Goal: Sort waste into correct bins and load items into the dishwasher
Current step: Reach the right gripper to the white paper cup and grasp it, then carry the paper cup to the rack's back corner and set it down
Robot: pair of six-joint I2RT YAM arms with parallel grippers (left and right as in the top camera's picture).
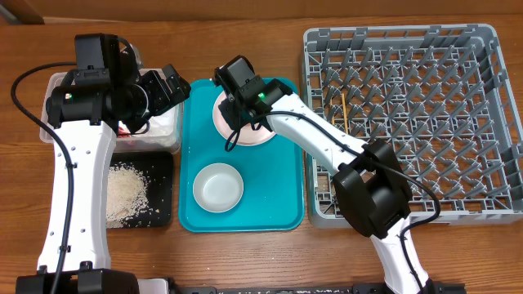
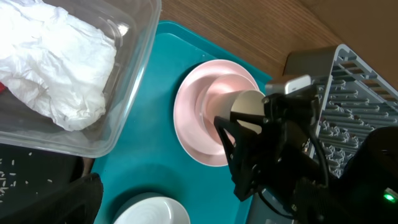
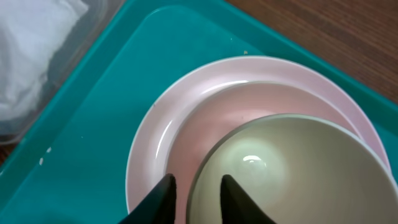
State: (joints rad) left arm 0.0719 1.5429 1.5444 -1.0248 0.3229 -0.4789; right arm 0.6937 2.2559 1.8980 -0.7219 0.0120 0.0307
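Observation:
My right gripper [image 3: 196, 193] [image 1: 236, 122] is closing on the rim of the small white cup [image 3: 292, 174] [image 2: 247, 107], one finger inside and one outside. The cup is in the pink bowl [image 3: 205, 124] [image 2: 210, 102], which sits on the pale pink plate [image 3: 149, 137] [image 1: 255, 137]. My left gripper [image 1: 170, 88] is open and empty over the clear tub [image 1: 54, 82]; the tub holds the white napkin [image 2: 56, 62] and the red wrapper [image 1: 123, 129]. The grey-white bowl [image 1: 218, 186] sits on the tray's near half. Rice [image 1: 124, 189] lies in the black tray [image 1: 160, 189].
The plate and both bowls rest on a teal serving tray [image 1: 278, 188] between the bins and the grey dish rack [image 1: 409, 106]. Two chopsticks [image 1: 346, 110] lie in the rack's left part. The right arm reaches across from the rack's front left corner.

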